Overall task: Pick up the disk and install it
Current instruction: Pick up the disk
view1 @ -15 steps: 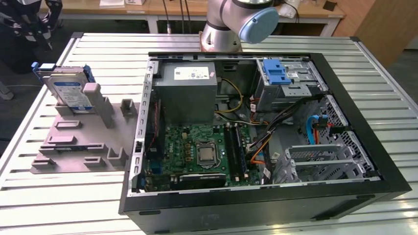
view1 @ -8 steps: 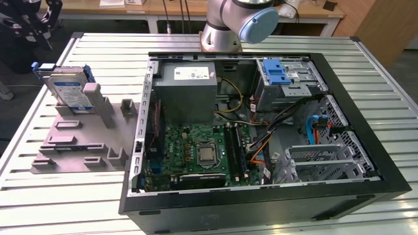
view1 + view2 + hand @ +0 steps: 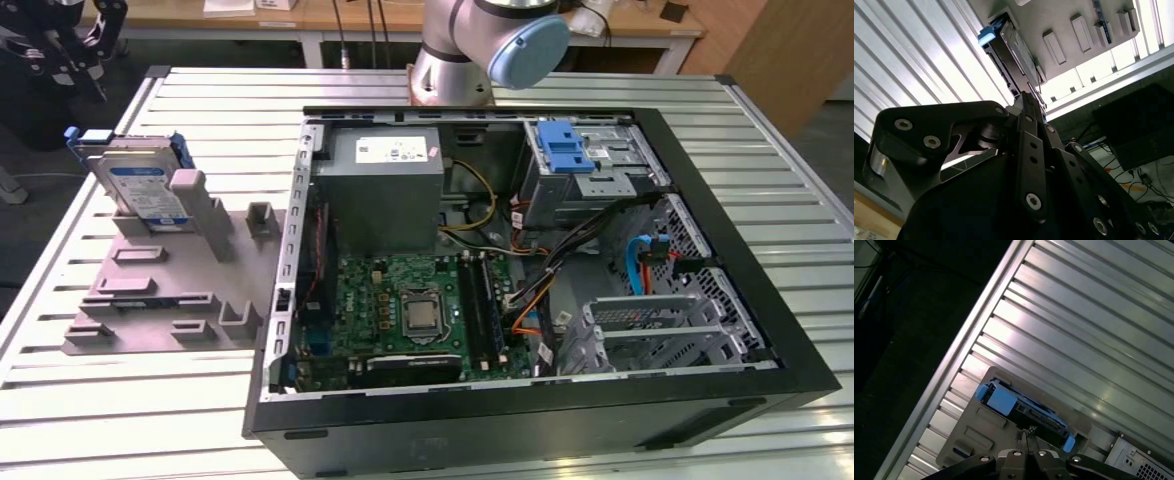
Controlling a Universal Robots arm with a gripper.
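The disk (image 3: pixel 140 185) stands on edge in a slot at the far end of a grey holder plate (image 3: pixel 154 295), on the exterior view's left. It is silver with a white-and-blue label and blue rails. My gripper (image 3: pixel 60 60) hangs above and beyond it, apart from it, at the table's back corner. In both wrist views the dark fingers meet at their tips with nothing between them, the gripper (image 3: pixel 1024 434) shut just short of the disk (image 3: pixel 1026 412). The second wrist view has the gripper (image 3: pixel 1026 98) in line with the disk's (image 3: pixel 1016 52) narrow edge.
An open black computer case (image 3: pixel 747 250) lies on the slatted metal table (image 3: pixel 134 420), on the exterior view's right. Inside are a grey power supply box (image 3: pixel 380 190), a green board (image 3: pixel 414 310) and a grey cage with a blue tab (image 3: pixel 567 150). The arm's base (image 3: pixel 461 60) stands behind the case.
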